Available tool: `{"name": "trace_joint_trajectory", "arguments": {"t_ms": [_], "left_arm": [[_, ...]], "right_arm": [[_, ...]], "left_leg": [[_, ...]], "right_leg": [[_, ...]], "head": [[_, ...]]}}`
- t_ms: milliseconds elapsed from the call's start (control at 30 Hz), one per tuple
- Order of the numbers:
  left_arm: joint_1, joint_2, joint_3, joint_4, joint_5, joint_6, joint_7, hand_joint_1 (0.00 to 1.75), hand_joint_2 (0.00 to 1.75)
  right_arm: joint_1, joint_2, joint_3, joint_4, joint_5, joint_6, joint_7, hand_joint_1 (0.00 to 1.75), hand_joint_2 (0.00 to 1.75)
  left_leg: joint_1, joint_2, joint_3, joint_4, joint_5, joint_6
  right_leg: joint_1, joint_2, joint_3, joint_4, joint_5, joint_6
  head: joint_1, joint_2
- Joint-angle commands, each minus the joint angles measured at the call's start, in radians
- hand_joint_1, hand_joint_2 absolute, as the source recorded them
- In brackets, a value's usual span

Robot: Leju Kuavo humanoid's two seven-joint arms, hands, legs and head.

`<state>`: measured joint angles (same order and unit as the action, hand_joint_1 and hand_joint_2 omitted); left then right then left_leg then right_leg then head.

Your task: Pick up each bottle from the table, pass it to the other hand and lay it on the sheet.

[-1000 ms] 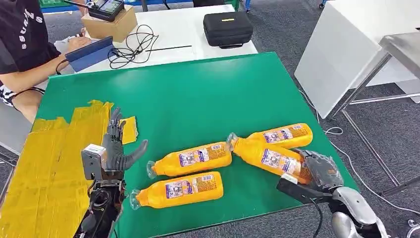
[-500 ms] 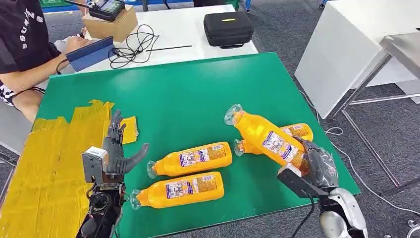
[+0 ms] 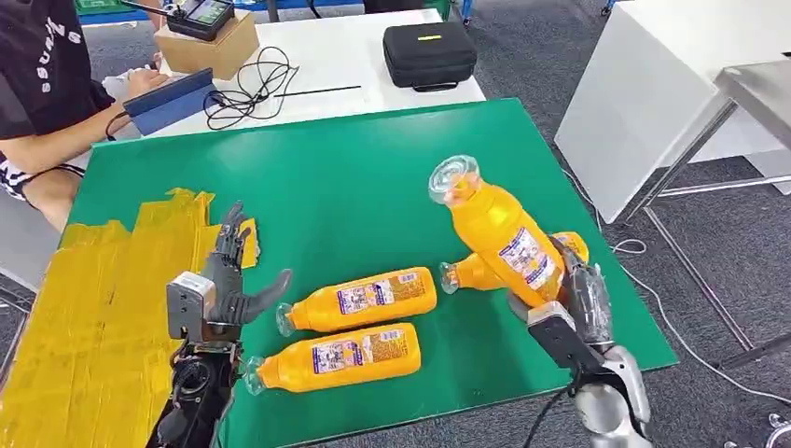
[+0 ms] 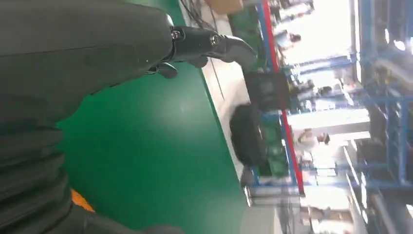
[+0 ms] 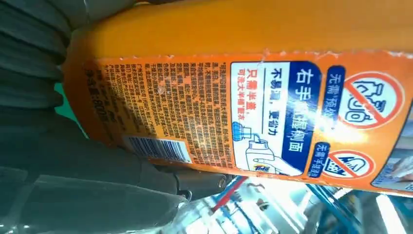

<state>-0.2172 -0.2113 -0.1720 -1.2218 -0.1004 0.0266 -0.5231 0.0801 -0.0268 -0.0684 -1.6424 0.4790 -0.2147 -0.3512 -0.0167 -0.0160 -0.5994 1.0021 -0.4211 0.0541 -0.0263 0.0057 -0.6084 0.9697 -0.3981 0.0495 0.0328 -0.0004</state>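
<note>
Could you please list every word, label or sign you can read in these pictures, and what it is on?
Held bottle, label, right wrist view:
"不易漏, 更省力"
"只需半盖"
"右手" (rest glared)
"无需预处" by a crossed-out pictogram
Barcode and fine print: too small.
Lying bottles' labels: blurred.
Person's shirt lettering: cut off, unreadable.

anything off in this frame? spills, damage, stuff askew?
No spills or damage visible. The right hand holds one orange bottle tilted above the table, as the task expects. Three more bottles lie on the green mat. The yellow sheet is patchy, with ragged edges. The left hand is open.
</note>
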Motion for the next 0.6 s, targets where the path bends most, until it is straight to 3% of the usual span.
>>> {"name": "trace_joint_trajectory", "arguments": {"t_ms": [33,167,333,600], "left_arm": [[-0.071,0.085,-0.181,-0.09,0.136,-0.28,0.091,0.0,1.75],[-0.122,0.087,-0.234,-0.116,0.196,-0.347,0.137,0.0,1.75],[-0.183,0.12,-0.263,-0.131,0.247,-0.344,0.146,0.0,1.75],[-0.182,0.119,-0.265,-0.127,0.252,-0.343,0.145,0.0,1.75]], "right_arm": [[-0.258,0.108,0.19,0.39,-0.137,-0.02,-0.079,1.75,1.75],[-0.325,0.142,0.263,0.442,-0.189,-0.001,-0.138,1.75,1.75],[-0.352,0.138,0.328,0.381,-0.26,0.059,-0.204,1.75,1.75],[-0.354,0.137,0.329,0.38,-0.265,0.06,-0.209,1.75,1.75]], "left_leg": [[0.004,0.009,0.004,0.001,-0.002,-0.005],[0.004,0.005,0.002,0.002,-0.001,-0.004],[0.003,0.004,0.001,0.002,-0.001,-0.004],[0.002,0.0,0.001,0.001,0.001,-0.002]], "right_leg": [[0.004,0.007,0.003,-0.001,0.001,-0.004],[0.004,0.004,0.002,0.0,0.001,-0.003],[0.003,0.003,0.001,0.001,0.0,-0.003],[0.002,0.0,0.002,0.0,0.0,-0.001]], "head": [[0.0,0.0],[0.0,0.0],[0.0,0.0],[0.0,0.0]]}}
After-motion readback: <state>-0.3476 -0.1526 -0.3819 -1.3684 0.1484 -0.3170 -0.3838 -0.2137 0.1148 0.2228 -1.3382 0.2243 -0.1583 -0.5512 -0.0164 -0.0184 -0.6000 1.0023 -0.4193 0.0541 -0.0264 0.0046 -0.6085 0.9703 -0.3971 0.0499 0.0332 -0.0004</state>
